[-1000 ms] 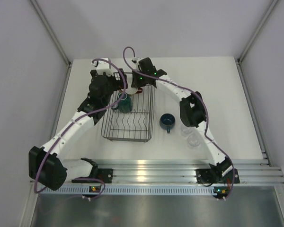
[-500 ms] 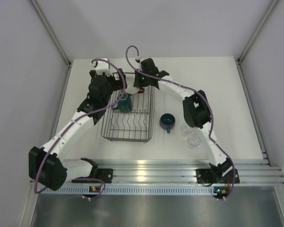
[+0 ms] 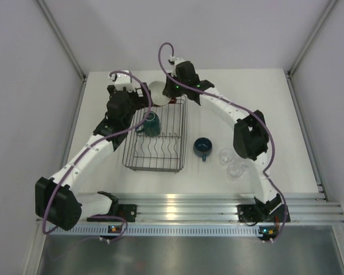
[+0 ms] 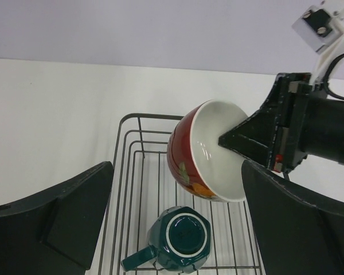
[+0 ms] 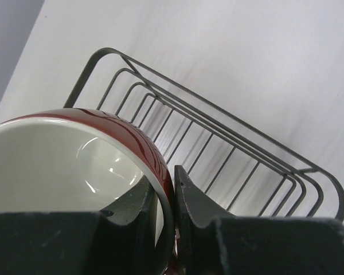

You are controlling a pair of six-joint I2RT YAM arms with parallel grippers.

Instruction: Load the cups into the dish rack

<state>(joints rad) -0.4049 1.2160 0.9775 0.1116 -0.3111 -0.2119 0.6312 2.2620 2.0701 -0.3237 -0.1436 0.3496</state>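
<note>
Red cup [image 4: 209, 152] pinched at rim by right gripper [image 5: 171, 180], tilted over dish rack [image 3: 155, 156]; left gripper [image 4: 176, 167] spread wide, empty.

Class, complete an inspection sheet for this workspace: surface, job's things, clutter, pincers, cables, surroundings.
Surface: white table.
Job's things: red cup tilted above the far end of the dish rack; teal mug base-up inside the rack; dark-blue cup and clear glasses on the table, right of the rack.
Clutter: nothing seen.
Pincers: left pincer open, empty; right pincer shut on the red cup's rim.
Cables: purple cables looping above the rack.
Surroundings: grey walls; metal rail at near edge.
</note>
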